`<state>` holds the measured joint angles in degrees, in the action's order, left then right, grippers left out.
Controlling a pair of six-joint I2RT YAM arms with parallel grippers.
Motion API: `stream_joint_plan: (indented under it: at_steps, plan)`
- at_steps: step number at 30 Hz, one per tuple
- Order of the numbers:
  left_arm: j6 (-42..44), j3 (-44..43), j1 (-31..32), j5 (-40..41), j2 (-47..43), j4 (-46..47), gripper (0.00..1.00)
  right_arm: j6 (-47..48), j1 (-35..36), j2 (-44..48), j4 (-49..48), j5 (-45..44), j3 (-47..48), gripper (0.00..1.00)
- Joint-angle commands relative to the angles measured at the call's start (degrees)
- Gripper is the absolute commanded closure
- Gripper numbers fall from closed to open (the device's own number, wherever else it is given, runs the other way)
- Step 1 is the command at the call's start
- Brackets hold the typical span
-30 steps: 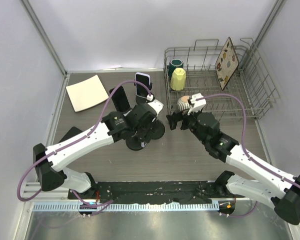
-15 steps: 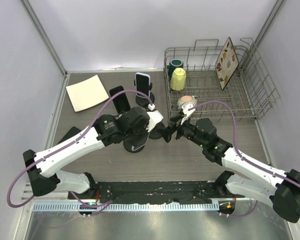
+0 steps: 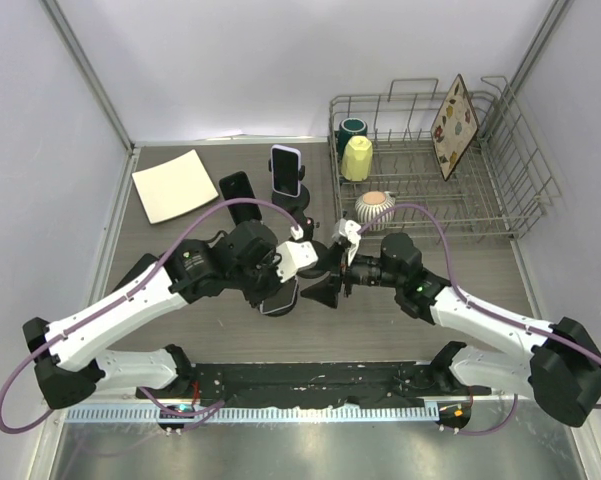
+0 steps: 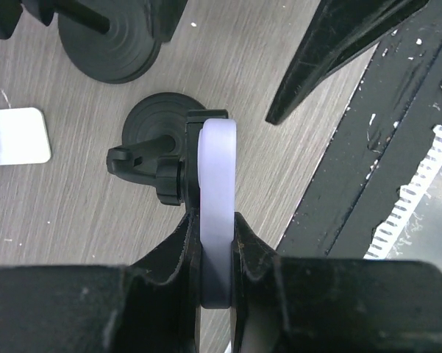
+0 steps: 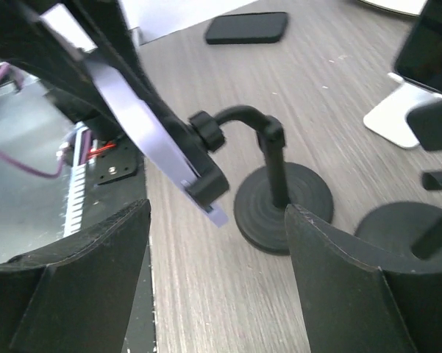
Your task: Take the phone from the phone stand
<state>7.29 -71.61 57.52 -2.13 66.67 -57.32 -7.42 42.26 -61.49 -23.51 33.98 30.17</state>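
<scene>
One phone (image 4: 218,191), long axis steeply tilted.

No text, label, brand, number or sign can be read in any view. The tan rectangular board (image 3: 454,112) leaning in the grey wire dish rack (image 3: 520,190) carries small coloured pictures, too small to tell whether any lettering goes with them. The pale lilac phone (image 4: 217,184) shows only its plain edge and dark, blank face.
</scene>
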Motion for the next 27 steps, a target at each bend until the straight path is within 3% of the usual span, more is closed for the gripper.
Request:
stream_joint_plan:
  at_steps: [1, 8, 13, 17, 19, 20, 21, 23, 24, 26, 27]
  plan:
    - [3.9, -0.8, -0.7, -5.0, -1.6, 6.7, 1.0, 0.2, 0.5, -1.3, -5.1, 11.6, 4.9, 0.22]
    - [4.7, -1.9, -0.7, -6.9, 2.3, 6.1, 1.0, 2.6, 2.8, -2.5, -2.5, 12.2, 7.8, 0.21]
    - [5.4, -2.6, -0.7, -8.2, 2.8, 6.4, 1.0, 3.7, 3.4, -3.7, -1.8, 12.0, 8.4, 0.28]
    - [5.8, -2.5, -0.7, -8.8, 2.3, 7.0, 1.0, 4.4, 3.5, -4.4, -0.7, 12.4, 8.6, 0.41]
    - [5.7, -2.2, -0.8, -8.7, 2.0, 6.9, 0.96, 4.8, 3.6, -4.6, -0.2, 12.6, 8.8, 0.56]
    - [5.7, -2.1, -0.8, -8.5, 1.8, 7.0, 0.93, 4.8, 3.6, -4.7, -0.1, 12.6, 8.8, 0.62]
    - [5.6, -2.0, -0.8, -8.3, 1.4, 7.0, 0.85, 4.8, 3.7, -4.7, 0.0, 12.5, 8.8, 0.74]
    - [5.5, -1.7, -0.7, -7.5, 1.0, 7.1, 0.72, 4.9, 3.7, -4.7, 0.0, 12.3, 8.8, 0.85]
    - [5.4, -1.5, -0.7, -7.0, 0.8, 7.2, 0.52, 4.8, 3.9, -4.7, 0.0, 11.7, 8.8, 0.95]
    - [4.3, -1.2, -0.7, -4.5, -0.3, 7.9, 0.34, 4.8, 4.1, -4.5, 0.2, 10.6, 8.8, 0.99]
    - [3.7, -1.1, -0.7, -2.8, -0.8, 8.4, 0.21, 4.7, 4.3, -4.4, 0.2, 9.8, 8.8, 0.99]
